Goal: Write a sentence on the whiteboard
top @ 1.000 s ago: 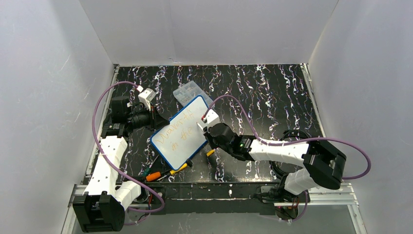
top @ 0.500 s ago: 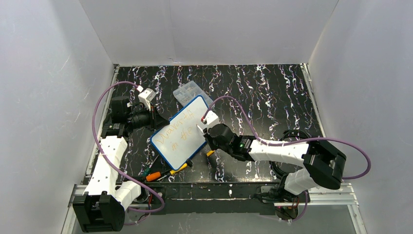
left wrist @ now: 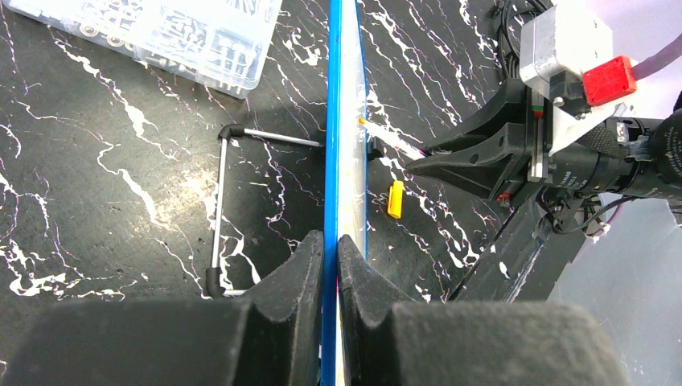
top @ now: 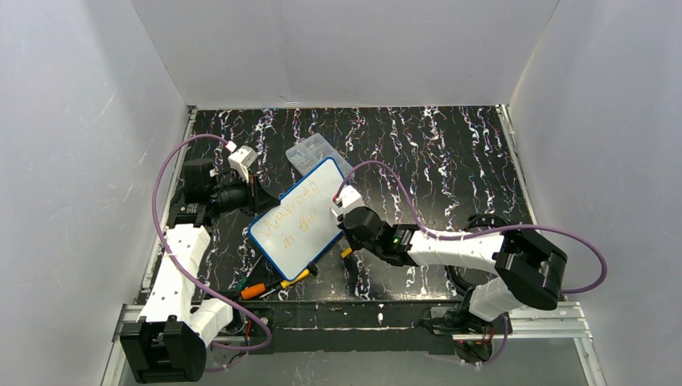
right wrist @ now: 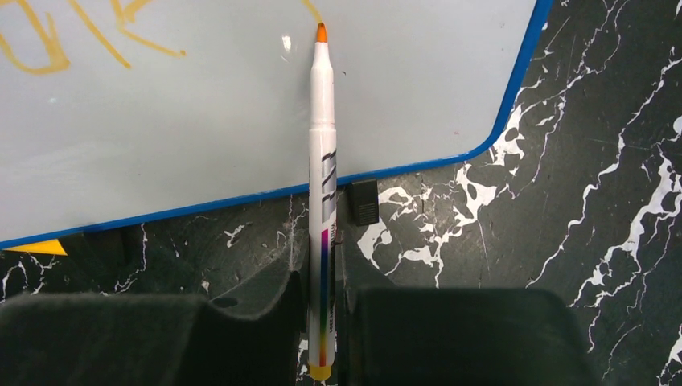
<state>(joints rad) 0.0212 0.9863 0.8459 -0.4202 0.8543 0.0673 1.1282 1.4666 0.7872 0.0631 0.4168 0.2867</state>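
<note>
A flat rectangular whiteboard with a thin blue rim and rounded corners sits left of centre on the black, white-veined surface. It is turned diagonally, its far corner pointing toward the back edge. That far corner overlaps a clear plastic compartment box, which lies just behind it.

Thin orange-yellow handwritten lettering crosses the white face in two slanted lines.

The left gripper is clamped on the board's rim at the side facing the left edge of the surface. In the left wrist view the board appears edge-on as a blue strip pinched between the two dark fingers.

The right gripper reaches in from the side facing the right edge. Its fingers are pressed together on the barrel of a slim white marker with an orange tip. The barrel crosses the blue rim, and the tip meets the white face at the end of an orange stroke, near the board's rounded corner.

- A thin metal U-shaped stand extends from the back of the board, on the compartment-box side.
- A small yellow piece lies on the surface on the writing side.
- An orange-handled tool rests near the front edge, below the board's nearest corner.
</note>
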